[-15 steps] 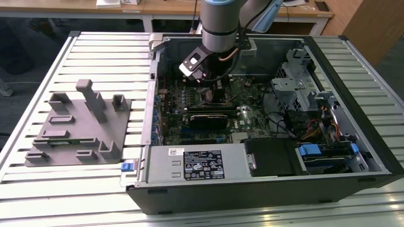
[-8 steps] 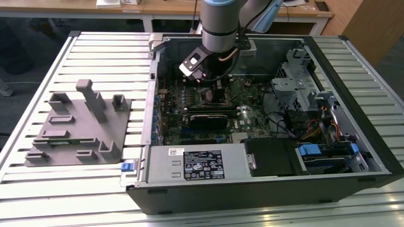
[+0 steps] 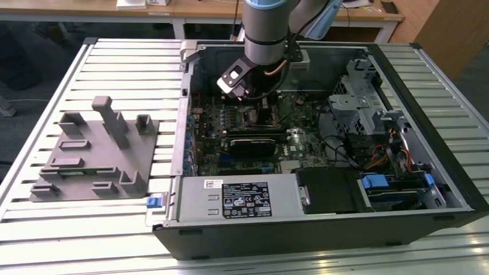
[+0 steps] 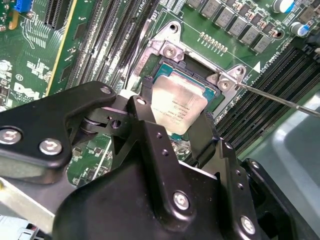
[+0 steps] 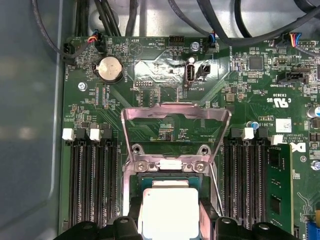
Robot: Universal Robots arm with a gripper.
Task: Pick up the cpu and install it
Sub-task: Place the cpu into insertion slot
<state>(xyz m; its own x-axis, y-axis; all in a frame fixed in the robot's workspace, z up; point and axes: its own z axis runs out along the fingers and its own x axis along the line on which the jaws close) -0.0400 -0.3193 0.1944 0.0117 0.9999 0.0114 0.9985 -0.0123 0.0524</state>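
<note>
Holding the cpu (image 4: 177, 100) by two opposite edges, the gripper (image 4: 176, 116) is narrowed onto the chip, with its fingers (image 4: 202, 135) against the chip's sides in both wrist views. The silvery top faces up and is unobstructed.

Location: the cpu sits directly over the socket (image 5: 170, 179) opening on the motherboard (image 5: 165, 70). Whether it is fully seated or just above the contacts cannot be told. In the second wrist view it looks slightly off level against the socket frame, though camera angle may account for that.

The load plate (image 5: 175, 125) is flipped up and out of the way, and the thin retention lever (image 4: 280, 100) is swung clear. Memory slots (image 5: 90, 185) flank the socket on both sides, close to the fingers.

In the exterior view the arm (image 3: 264, 28) reaches down at upper middle of the frame into the open computer case (image 3: 306, 240). The grey fixture (image 3: 91, 154) lies well apart at the exterior view's left on the slatted table (image 3: 77, 240).

Judgement on doing this step well:
- keep the chip level, with its corners square to the socket walls
- go straight down with no sideways drag; contacts would bend easily
- use near-zero force; the chip should drop in under its own weight
- any tilt or catching on an edge suggests misalignment, and pressing would risk damage
- fingers need room beside the frame to spread without nudging the chip
</note>
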